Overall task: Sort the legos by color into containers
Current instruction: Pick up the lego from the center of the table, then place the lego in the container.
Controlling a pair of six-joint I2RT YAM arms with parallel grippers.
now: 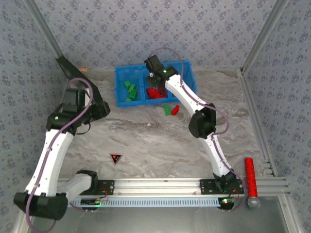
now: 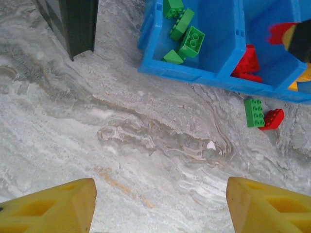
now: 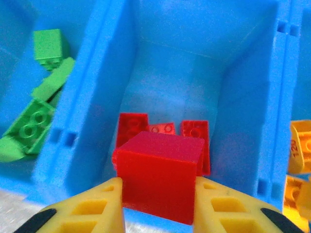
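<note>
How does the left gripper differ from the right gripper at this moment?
The left gripper stands open, holding nothing; the right gripper is shut on a red plastic lego brick. The left hangs over grey marbled table; the right over the bright blue plastic bin's middle compartment. Both have yellow plastic fingers.

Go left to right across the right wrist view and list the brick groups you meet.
green bricks → red brick, held between the jaws → orange-yellow bricks
</note>
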